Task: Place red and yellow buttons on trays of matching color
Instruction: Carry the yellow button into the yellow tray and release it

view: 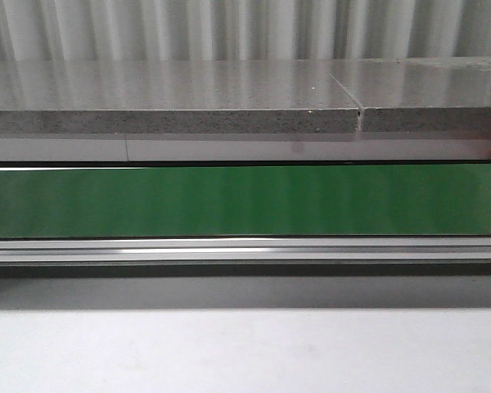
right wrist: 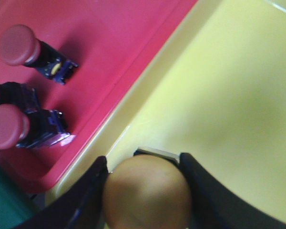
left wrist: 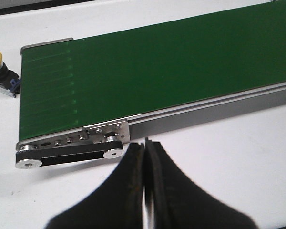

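The white desk (left wrist: 257, 157) carries a long green conveyor belt (view: 245, 201), which runs empty across the front view. In the right wrist view, a yellow tray (right wrist: 229, 95) sits edge to edge with a red tray (right wrist: 109, 38). The red tray already holds at least two red buttons (right wrist: 19, 45) lying on their sides. The right gripper (right wrist: 145, 191) has its jaws pinching a yellow button (right wrist: 148, 193), which hangs directly over the yellow tray, close to the rim shared with the red one. The coming move likely turns on that: the button lies on the yellow side of the boundary, so letting go there should land it in the matching tray. A second yellow button (left wrist: 0, 64) lies on the desk just beyond the belt's end, its long axis roughly level; the left gripper (left wrist: 145, 191), jaws pressed together and empty, is the nearer arm to it.
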